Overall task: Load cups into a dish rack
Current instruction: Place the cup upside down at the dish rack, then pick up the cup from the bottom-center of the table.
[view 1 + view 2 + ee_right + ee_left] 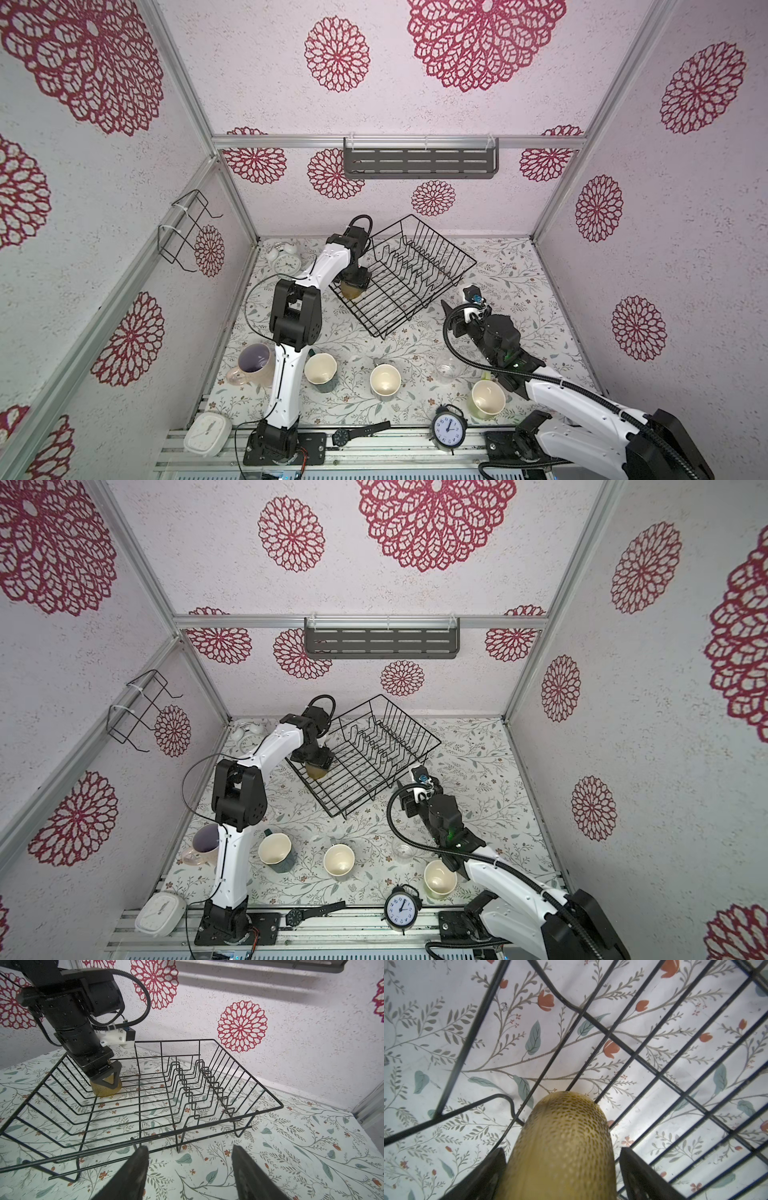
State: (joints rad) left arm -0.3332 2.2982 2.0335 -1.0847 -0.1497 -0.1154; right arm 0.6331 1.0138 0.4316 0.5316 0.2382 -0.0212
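Fingers of the left gripper (561,1149) straddled the amber tumbler (107,1089), one on each side of its wall, reaching down from above. Whether they were clamped on it or merely flanking it could not be told; in the wrist view both sat very close to its wall. The tumbler stood with its long axis upright inside the dish rack (438,238), in the flat-floored corner nearest the left arm. Its lower end was at the floor wires, clear of the plate tines.

Judged from that, the coming move turned on the vertical. The tumbler lay straight below the fingers, so parting them and rising along its axis looked the surest way out without tipping it.

The right gripper (189,1147) hovered empty, fingers apart, just outside the rack's near side. Five more cups stood in a row along the front of the desk (519,291). The clear glass (446,370) and the pale yellow-green mug (487,399) lay nearer the right arm.
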